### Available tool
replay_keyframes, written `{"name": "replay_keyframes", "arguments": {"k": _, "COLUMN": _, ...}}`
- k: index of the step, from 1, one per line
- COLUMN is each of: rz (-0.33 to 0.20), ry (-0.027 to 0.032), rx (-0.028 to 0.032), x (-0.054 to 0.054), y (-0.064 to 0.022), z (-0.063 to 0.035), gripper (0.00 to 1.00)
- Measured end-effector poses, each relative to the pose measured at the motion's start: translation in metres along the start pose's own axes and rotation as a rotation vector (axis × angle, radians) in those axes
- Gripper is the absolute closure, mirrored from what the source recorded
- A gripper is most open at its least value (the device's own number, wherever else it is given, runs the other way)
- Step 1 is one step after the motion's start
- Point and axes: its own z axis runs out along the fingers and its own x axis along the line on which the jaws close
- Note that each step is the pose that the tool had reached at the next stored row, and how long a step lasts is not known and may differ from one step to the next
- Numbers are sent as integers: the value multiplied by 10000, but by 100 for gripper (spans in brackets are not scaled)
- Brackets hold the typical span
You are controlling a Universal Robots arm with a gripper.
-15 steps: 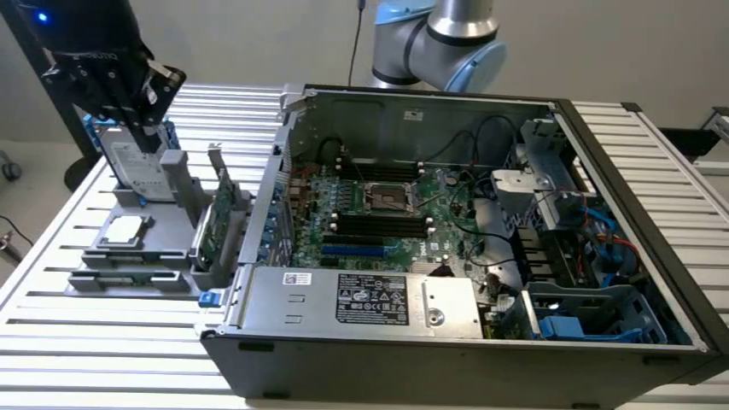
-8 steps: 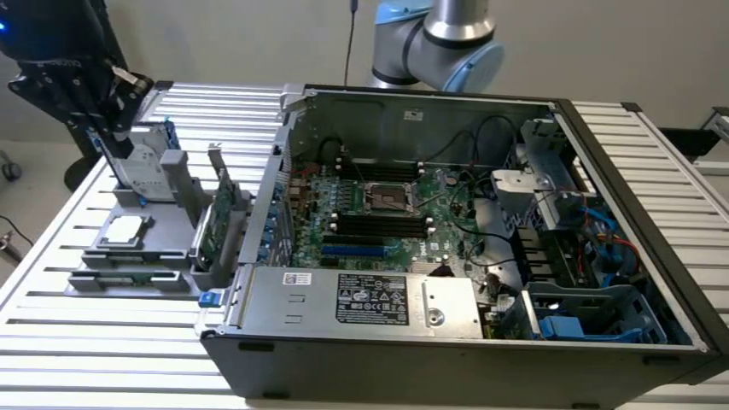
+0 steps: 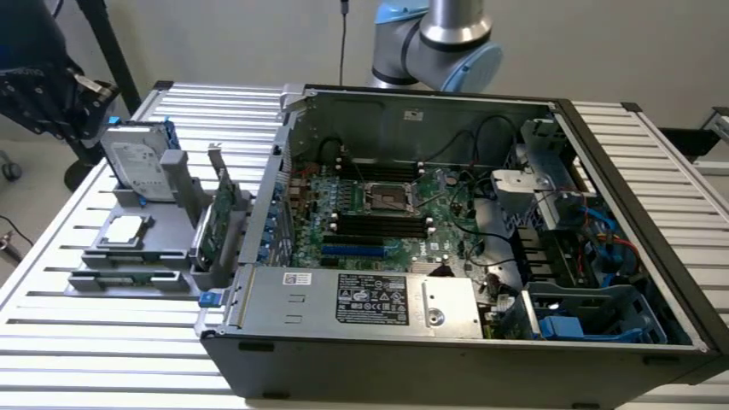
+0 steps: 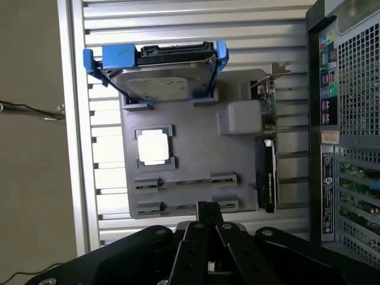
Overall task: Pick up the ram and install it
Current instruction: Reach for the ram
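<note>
A slatted metal counter (image 3: pixel 102 342) is seen carrying an open computer case (image 3: pixel 456 367), whose motherboard (image 3: pixel 376 213) lies exposed with dark memory slots (image 3: pixel 376 226) beside the processor socket. The arm (image 3: pixel 439 38) is seen behind the case in the exterior view. To the exterior view's left of the case a grey parts tray (image 4: pixel 196 154) is set, on which a hard drive with blue rails (image 3: pixel 137 162) is stood at the far end, an expansion card (image 3: pixel 218 222) is held upright along the side nearest the case, and a processor (image 3: pixel 125 229) is laid flat in the middle. The ram (image 3: pixel 128 277) appears to be seated on edge in the slotted holder at the tray's near end, well apart from the case; from the wrist view it cannot be told which of the two slot rows holds it. The gripper (image 4: pixel 208 206) is closed with nothing held and is poised above that end of the tray. The ram is judged to be light, thin and stiff, yet fragile: it would be bent or cracked by twisting, and its chips and contact edge are best left untouched. A hold across the two flat faces near the middle of the upper edge is judged the soundest, so that the stick is kept level and upright.
</note>
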Motion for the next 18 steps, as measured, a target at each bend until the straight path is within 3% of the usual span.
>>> {"name": "replay_keyframes", "arguments": {"k": 11, "rz": -195, "ry": 12, "rx": -3, "x": 30, "y": -195, "z": 30, "gripper": 89}}
{"name": "replay_keyframes", "arguments": {"k": 18, "rz": -364, "ry": 25, "rx": -6, "x": 30, "y": -209, "z": 68, "gripper": 89}}
